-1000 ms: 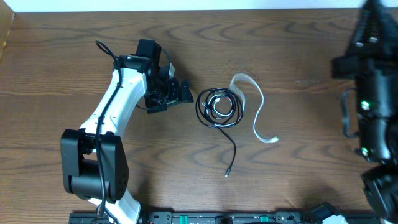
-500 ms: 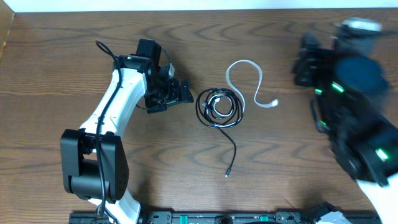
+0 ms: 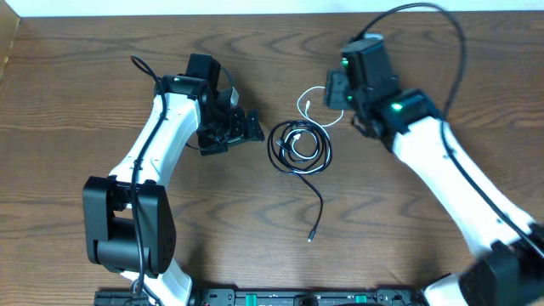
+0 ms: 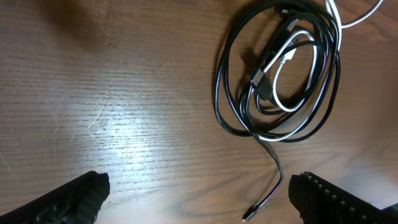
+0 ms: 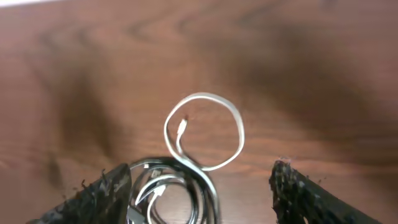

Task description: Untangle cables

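The cables lie mid-table. A black one forms a round coil [image 3: 272, 146], with a strand of the white one wound inside it [image 4: 287, 107]. One black tail runs toward the front edge and ends in a plug [image 3: 311, 238] [image 4: 249, 214]. The rest of the white cable [image 3: 302, 104] curls into a small loop [image 5: 199, 94] just beyond the coil [image 5: 208, 186]. My left gripper [image 3: 242, 127] [image 4: 199, 199] stands open, left of the coil and apart from it. My right gripper [image 3: 333, 98] [image 5: 199, 199] hovers open over the white loop and the coil's far side, holding nothing.
Bare wooden table [image 3: 408, 212] surrounds the cables. The left arm's white links [image 3: 157, 144] rise from its base [image 3: 127, 221] at front left. The right arm [image 3: 450, 178] crosses in from the front right. A dark rail [image 3: 280, 297] lines the front edge.
My right arm has swung in from the right edge to above the cables, and its jaws now stand open. The white cable's free part has shifted up-left into a small loop. The left arm is still.
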`<action>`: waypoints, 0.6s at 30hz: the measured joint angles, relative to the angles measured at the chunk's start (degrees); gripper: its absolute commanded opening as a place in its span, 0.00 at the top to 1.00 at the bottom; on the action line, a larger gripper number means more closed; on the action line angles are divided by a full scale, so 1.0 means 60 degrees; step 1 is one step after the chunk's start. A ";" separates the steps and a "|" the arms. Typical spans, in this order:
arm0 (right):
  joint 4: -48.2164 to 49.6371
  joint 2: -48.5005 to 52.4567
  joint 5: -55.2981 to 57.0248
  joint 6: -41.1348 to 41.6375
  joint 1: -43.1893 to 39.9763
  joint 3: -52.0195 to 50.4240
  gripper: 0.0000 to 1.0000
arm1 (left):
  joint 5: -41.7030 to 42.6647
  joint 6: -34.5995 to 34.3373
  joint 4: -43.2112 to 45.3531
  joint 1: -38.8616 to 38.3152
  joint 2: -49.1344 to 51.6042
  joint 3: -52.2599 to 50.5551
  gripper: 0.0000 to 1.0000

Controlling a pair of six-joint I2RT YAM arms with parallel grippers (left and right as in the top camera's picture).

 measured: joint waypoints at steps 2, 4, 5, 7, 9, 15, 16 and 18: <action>0.0076 0.0550 -0.0532 0.0022 0.0000 0.0000 0.34 | 0.0000 0.0000 -0.0018 0.0000 0.0000 0.0000 0.03; 0.0095 0.0929 -0.0903 0.0025 0.0000 0.0000 0.34 | 0.0000 0.0000 -0.0015 0.0000 0.0000 0.0000 0.02; 0.0109 0.1166 -0.1140 0.0025 0.0000 0.0000 0.35 | 0.0000 0.0000 -0.0011 0.0000 0.0000 0.0000 0.02; 0.0113 0.1610 -0.1494 0.0029 0.0000 0.0000 0.35 | 0.0000 0.0000 0.0004 0.0000 0.0000 0.0000 0.02; 0.0146 0.2022 -0.1698 0.0029 0.0000 0.0000 0.35 | 0.0000 0.0000 0.0018 0.0000 0.0000 0.0000 0.02; 0.1253 0.2889 -0.1953 -0.0248 0.0000 0.0000 0.36 | 0.0000 0.0000 0.0022 0.0000 0.0000 0.0000 0.02; 0.1486 0.2958 -0.1989 -0.0357 0.0000 0.0000 0.36 | 0.0000 -0.0004 0.0025 0.0000 0.0000 0.0000 0.02; 0.1829 0.3078 -0.2022 -0.0601 0.0004 0.0000 0.37 | 0.0000 0.0000 0.0025 0.0000 0.0000 0.0000 0.03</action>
